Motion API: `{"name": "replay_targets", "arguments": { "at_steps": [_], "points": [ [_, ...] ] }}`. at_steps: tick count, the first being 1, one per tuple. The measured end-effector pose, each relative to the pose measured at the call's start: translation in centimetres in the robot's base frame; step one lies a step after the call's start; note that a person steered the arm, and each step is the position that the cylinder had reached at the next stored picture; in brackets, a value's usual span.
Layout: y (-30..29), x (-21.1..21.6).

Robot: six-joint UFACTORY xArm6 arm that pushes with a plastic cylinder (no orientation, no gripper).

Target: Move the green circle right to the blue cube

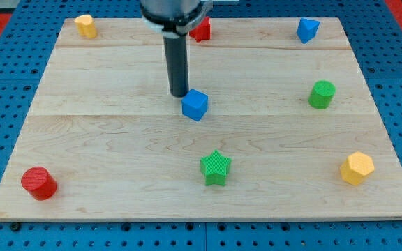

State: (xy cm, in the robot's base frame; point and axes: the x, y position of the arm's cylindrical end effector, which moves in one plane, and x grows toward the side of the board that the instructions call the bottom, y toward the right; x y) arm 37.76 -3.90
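Observation:
The green circle [321,94], a short green cylinder, stands at the view's right, a little above mid-height. The blue cube [195,104] sits near the board's middle, well to the left of the green circle. My tip [179,94] is the lower end of a dark rod that comes down from the view's top. It stands just up and left of the blue cube, close to it or touching it. It is far to the left of the green circle.
A green star [215,167] lies below the blue cube. A red cylinder [38,183] is at bottom left, a yellow hexagon block [356,168] at bottom right. At the top stand a yellow block [85,25], a red block [202,29] and a blue block [307,29].

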Motion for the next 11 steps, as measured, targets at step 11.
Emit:
{"name": "replay_targets", "arguments": {
  "at_steps": [11],
  "points": [
    [23.1,4.4]
  ]
}}
